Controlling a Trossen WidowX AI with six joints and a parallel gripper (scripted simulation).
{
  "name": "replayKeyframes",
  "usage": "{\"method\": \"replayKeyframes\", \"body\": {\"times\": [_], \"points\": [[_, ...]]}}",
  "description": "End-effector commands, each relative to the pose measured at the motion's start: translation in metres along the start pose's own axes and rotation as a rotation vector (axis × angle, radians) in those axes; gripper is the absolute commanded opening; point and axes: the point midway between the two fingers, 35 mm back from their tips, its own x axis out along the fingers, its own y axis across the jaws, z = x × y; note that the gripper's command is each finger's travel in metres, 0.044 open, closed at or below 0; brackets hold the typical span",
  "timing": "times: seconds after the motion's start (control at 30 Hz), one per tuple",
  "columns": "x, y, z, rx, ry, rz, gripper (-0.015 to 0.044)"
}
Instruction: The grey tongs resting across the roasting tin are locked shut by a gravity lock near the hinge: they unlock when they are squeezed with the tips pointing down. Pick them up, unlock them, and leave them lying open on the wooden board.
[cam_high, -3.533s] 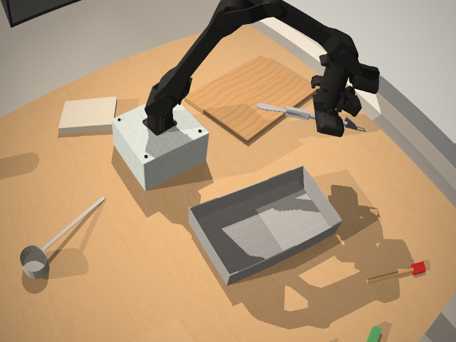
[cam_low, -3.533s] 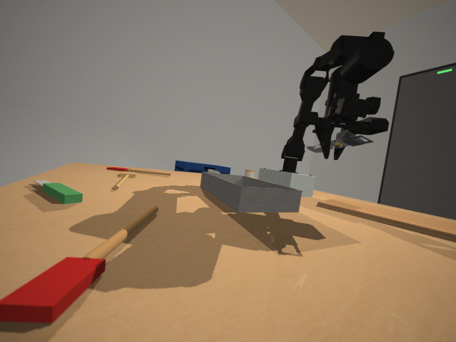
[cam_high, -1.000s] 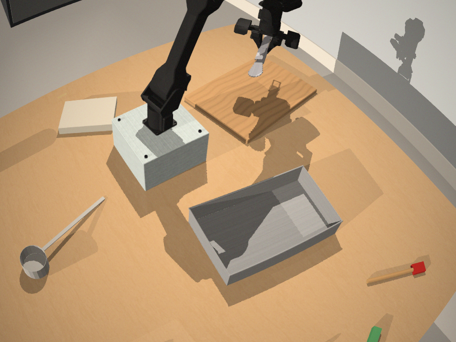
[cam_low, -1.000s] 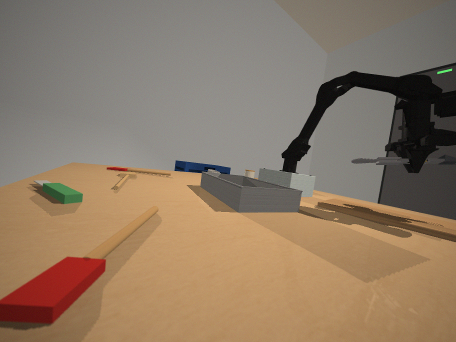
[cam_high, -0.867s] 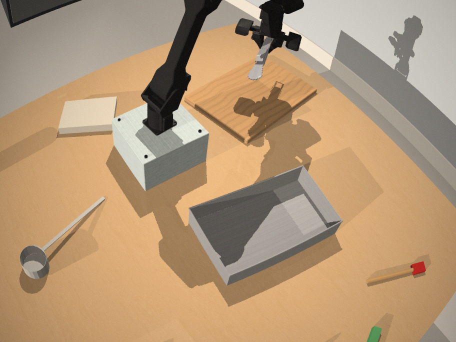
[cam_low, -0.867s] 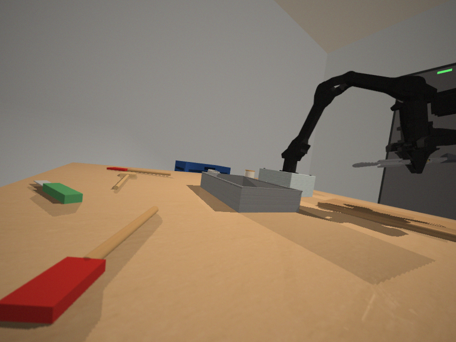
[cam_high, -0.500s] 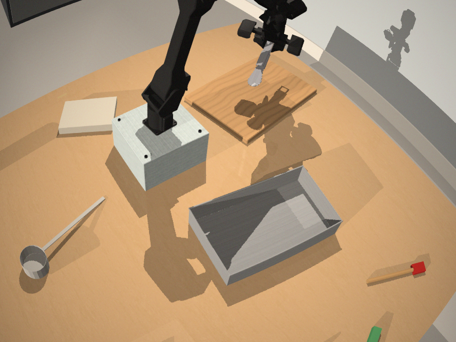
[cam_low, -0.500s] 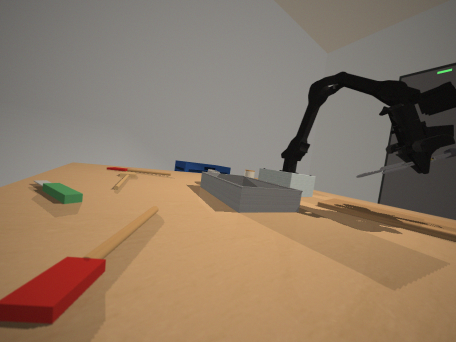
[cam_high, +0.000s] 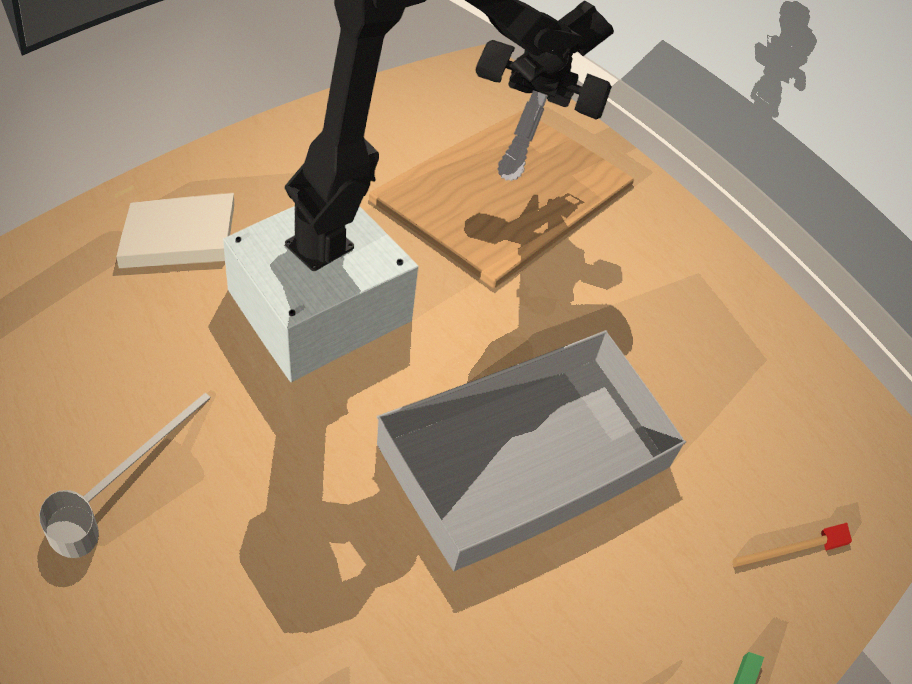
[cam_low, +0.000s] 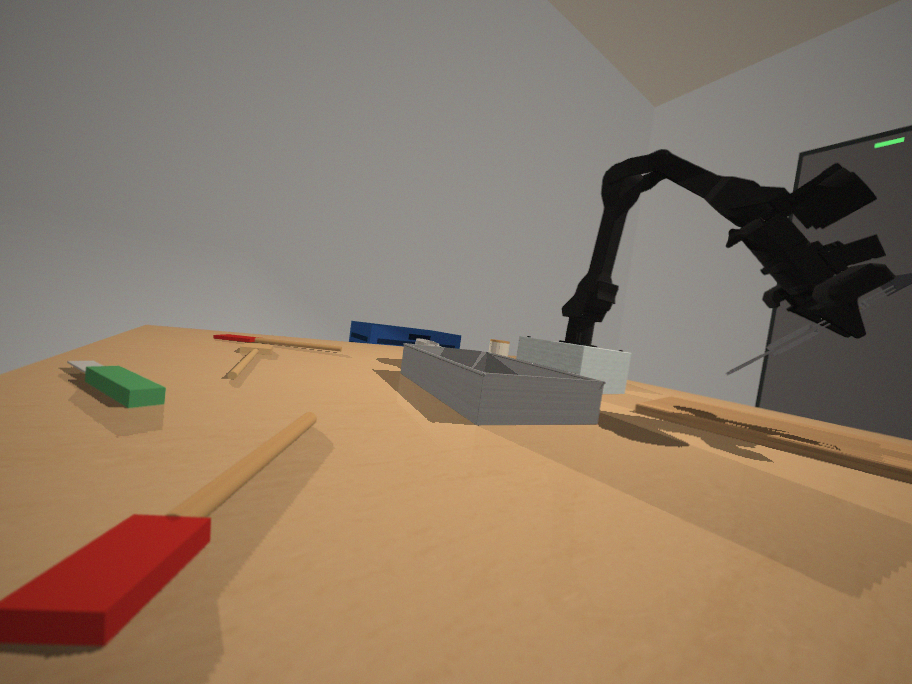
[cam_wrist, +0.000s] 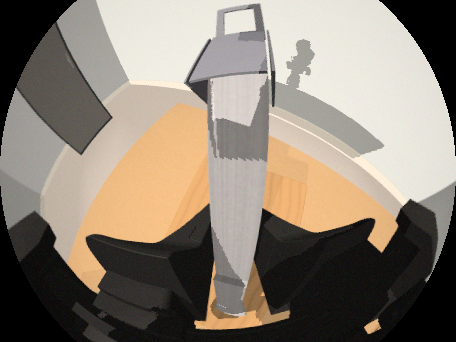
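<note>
My gripper is shut on the grey tongs, gripping them partway along their length. It holds them in the air above the wooden board. The tongs are tilted, with the scalloped tips lower than the hinge end and well clear of the board. The two arms look close together. The ring at the hinge end shows at the top of the wrist view. The grey roasting tin stands empty in front of the board.
The arm stands on a pale block. Around the table lie a beige slab, a metal ladle, a red spatula and a green block. A flat wall stands beyond the table behind the board.
</note>
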Motion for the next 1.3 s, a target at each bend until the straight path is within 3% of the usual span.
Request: {"method": "replayKeyframes", "body": {"times": [0.0, 0.7, 1.27], "points": [[-0.009, 0.001, 0.004, -0.008, -0.096, 0.005, -0.0150], [-0.050, 0.019, -0.008, -0.122, -0.455, 0.036, -0.0150], [-0.052, 0.021, -0.008, -0.129, -0.468, 0.038, -0.0150]]}}
